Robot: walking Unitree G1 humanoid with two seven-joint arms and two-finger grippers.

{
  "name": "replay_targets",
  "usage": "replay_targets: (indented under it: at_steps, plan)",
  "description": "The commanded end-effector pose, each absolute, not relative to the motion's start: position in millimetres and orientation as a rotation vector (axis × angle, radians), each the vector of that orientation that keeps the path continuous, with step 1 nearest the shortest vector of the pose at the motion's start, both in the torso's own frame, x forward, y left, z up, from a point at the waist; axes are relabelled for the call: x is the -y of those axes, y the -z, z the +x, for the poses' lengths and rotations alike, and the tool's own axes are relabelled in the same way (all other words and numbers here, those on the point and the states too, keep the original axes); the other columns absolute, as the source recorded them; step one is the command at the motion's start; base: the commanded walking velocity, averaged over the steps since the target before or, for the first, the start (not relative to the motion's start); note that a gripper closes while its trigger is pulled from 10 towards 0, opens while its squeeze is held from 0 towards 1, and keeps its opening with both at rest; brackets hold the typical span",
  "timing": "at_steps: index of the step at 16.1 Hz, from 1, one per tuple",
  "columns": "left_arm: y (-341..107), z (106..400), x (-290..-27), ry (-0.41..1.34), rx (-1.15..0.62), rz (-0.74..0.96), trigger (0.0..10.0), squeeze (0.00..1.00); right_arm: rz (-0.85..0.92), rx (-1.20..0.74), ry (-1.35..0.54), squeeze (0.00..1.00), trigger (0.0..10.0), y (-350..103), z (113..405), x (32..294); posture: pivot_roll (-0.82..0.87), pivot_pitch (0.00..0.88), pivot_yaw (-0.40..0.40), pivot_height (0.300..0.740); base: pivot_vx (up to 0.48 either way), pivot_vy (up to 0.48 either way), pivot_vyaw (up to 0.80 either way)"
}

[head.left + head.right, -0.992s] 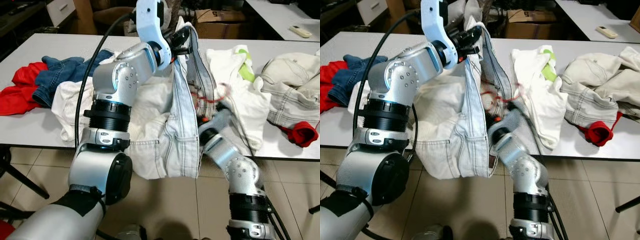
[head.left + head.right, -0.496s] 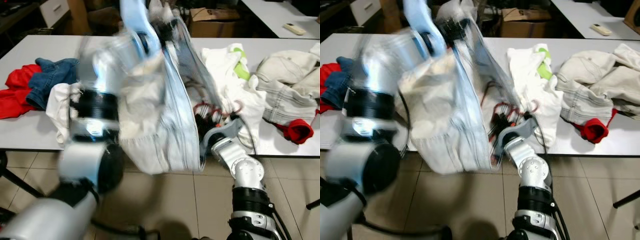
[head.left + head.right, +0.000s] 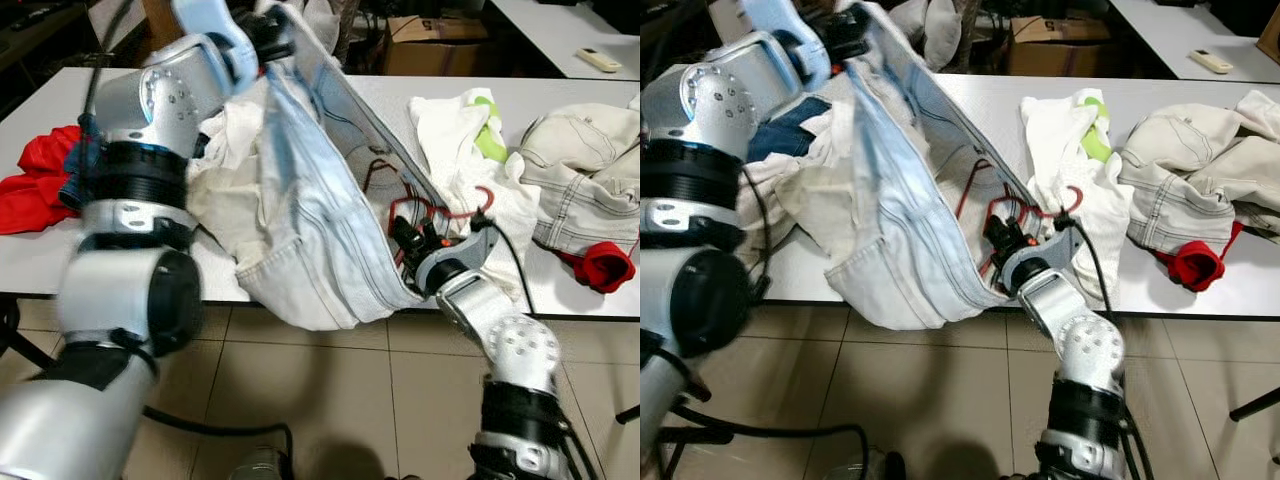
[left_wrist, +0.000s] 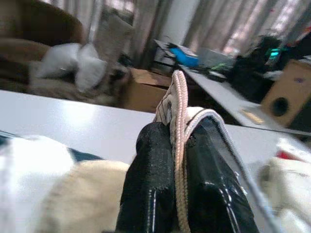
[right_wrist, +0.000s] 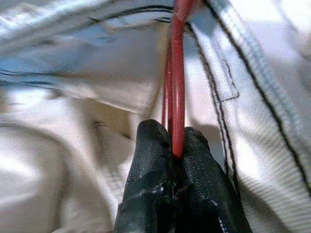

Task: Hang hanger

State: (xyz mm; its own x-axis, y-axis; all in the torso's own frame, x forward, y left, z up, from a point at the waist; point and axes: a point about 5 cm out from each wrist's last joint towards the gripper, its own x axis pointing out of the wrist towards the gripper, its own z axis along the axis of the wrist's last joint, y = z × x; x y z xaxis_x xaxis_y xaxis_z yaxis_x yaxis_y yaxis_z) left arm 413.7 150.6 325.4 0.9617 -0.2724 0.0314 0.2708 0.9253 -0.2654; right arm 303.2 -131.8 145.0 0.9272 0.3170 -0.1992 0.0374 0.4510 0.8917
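Note:
Pale blue jeans (image 3: 310, 230) hang stretched across the table's front edge. My left gripper (image 3: 265, 35) is raised at the upper left, shut on the jeans' waistband seam (image 4: 179, 145). My right gripper (image 3: 405, 235) sits at the table's front edge, pressed against the jeans' lower right side, and is shut on the wire of a red hanger (image 3: 440, 210). In the right wrist view the red wire (image 5: 176, 82) runs up between the black fingers (image 5: 150, 160) against the pale denim. The hanger's hook sticks out in front of a white shirt.
A white shirt with green print (image 3: 460, 130), beige trousers (image 3: 580, 170) and a red cloth (image 3: 600, 265) lie on the white table (image 3: 40, 265) to the right. A red garment (image 3: 35, 180) and dark blue jeans (image 3: 790, 120) lie left. A cardboard box (image 3: 430, 45) stands behind.
My left arm has swung up and to the left, pulling the jeans out slantwise. The right gripper has stayed at about the same height with the hanger.

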Motion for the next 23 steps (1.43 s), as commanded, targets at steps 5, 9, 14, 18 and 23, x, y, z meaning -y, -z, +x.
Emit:
replay_targets:
  at_steps: [5,9,14,18,23]
  plan:
    - [-254,419,-185,0.13,-0.137,-0.059,0.0,0.0,1.065,-0.225,-0.297,0.0,10.0,-208,286,145,0.02,0.0,0.06,0.74,0.0,0.0,0.0]
    - [-167,401,-176,0.237,-0.31,0.064,0.0,0.0,1.0,-0.054,-0.396,0.0,10.0,-276,282,158,-0.01,0.0,0.05,0.74,0.0,0.0,0.0]
    - [-129,381,-145,0.419,-0.336,-0.021,0.0,0.0,0.918,-0.001,-0.462,0.0,10.0,-314,281,162,-0.05,0.0,0.027,0.74,0.0,0.0,0.0]
    - [-96,349,-139,0.455,-0.345,-0.102,7.9,0.0,0.792,-0.016,-0.491,0.0,10.0,-328,282,167,-0.08,0.0,-0.003,0.74,0.0,0.0,0.0]
    - [-99,307,-147,0.424,-0.237,-0.174,10.0,0.0,0.722,-0.136,-0.51,0.0,10.0,-303,276,156,-0.05,0.0,-0.022,0.74,0.0,0.0,0.0]
